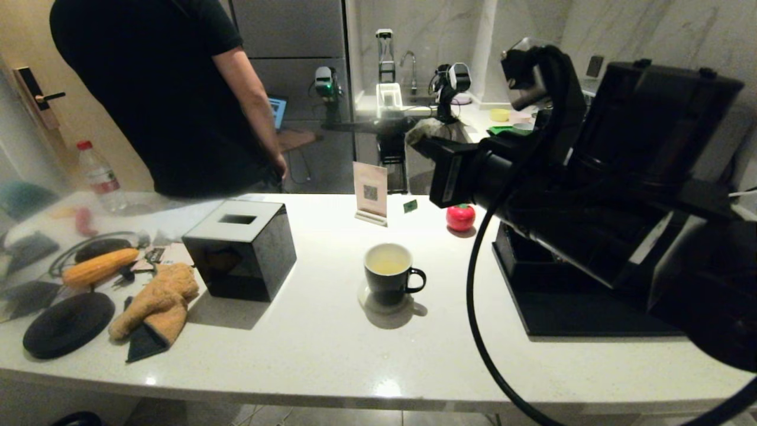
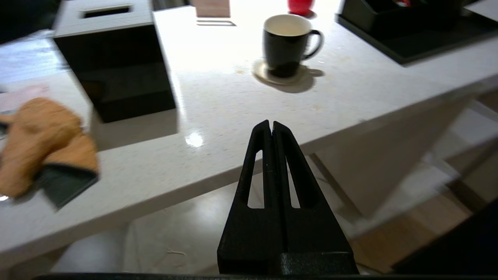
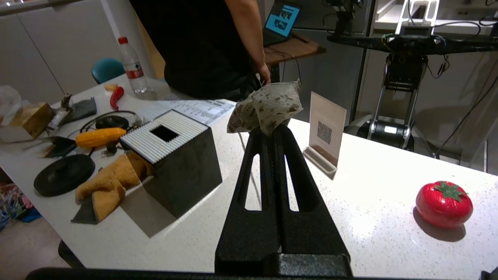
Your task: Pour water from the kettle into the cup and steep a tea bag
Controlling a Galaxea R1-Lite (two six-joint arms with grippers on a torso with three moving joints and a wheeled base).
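Note:
The cup [image 1: 388,275], a black mug with a white inside, stands on a pale coaster mid-counter and holds pale yellowish water [image 1: 387,267]. It also shows in the left wrist view as the cup [image 2: 286,46]. My right gripper [image 3: 272,130] is shut on the tea bag [image 3: 268,107], a pale speckled pouch held in the air. In the head view the tea bag [image 1: 421,131] hangs high, behind and right of the cup. My left gripper [image 2: 271,124] is shut and empty, low by the counter's front edge. The kettle is hidden; my right arm blocks the counter's right side.
A black tissue box [image 1: 242,248] sits left of the cup, with an orange cloth [image 1: 159,302], corn [image 1: 97,266] and a black disc [image 1: 68,324] further left. A QR sign [image 1: 371,192] and red tomato timer [image 1: 460,217] stand behind. A black tray [image 1: 568,313] lies right. A person [image 1: 177,89] stands beyond.

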